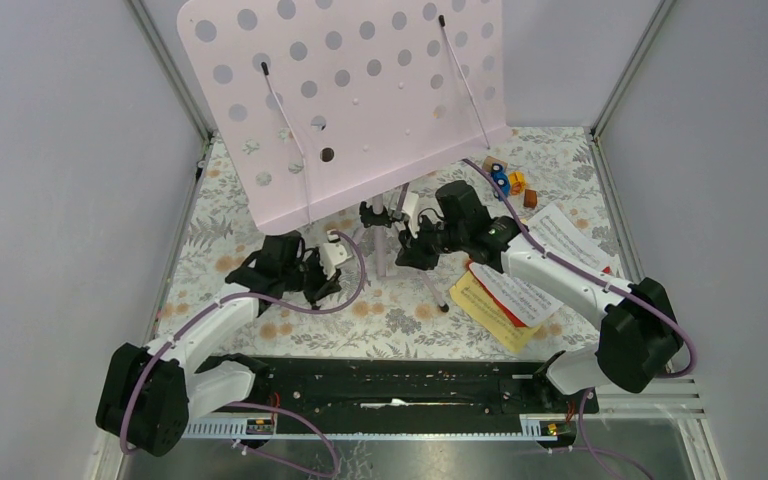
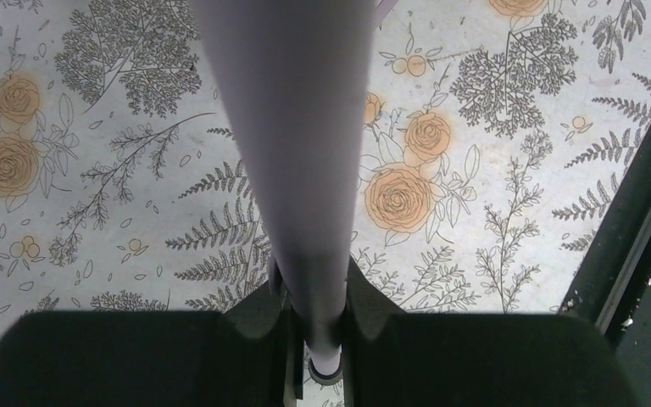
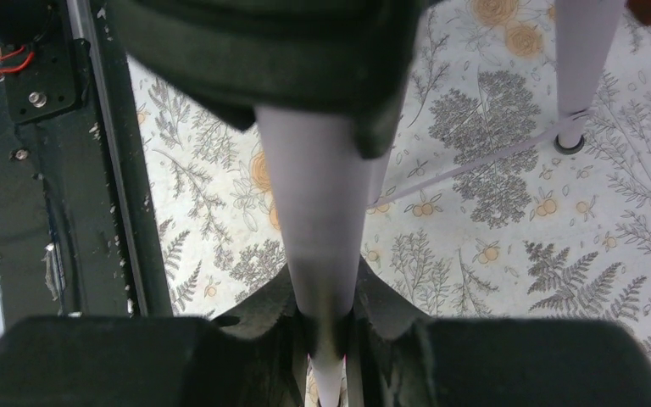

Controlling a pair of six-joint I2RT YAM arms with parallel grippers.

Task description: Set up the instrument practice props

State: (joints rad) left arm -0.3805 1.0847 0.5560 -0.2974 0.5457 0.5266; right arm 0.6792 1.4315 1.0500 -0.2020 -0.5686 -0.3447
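Observation:
The pale pink perforated music-stand panel (image 1: 360,95) stands tilted at the back on its lilac tripod (image 1: 382,240). My left gripper (image 1: 328,272) is shut on a lilac tripod leg (image 2: 301,170); the leg fills the left wrist view and runs down between the jaws. My right gripper (image 1: 422,243) is shut on another lilac leg (image 3: 318,229), just under a black joint (image 3: 305,59). A third leg (image 3: 581,68) with a black foot stands on the cloth. White, red and yellow sheet-music pages (image 1: 505,295) lie under my right arm; another white page (image 1: 570,235) lies further right.
Orange-yellow toy blocks (image 1: 513,183) sit at the back right on the floral cloth (image 1: 400,310). A black rail (image 1: 400,385) runs along the near edge and shows in the right wrist view (image 3: 102,186). Grey walls close in left, right and back.

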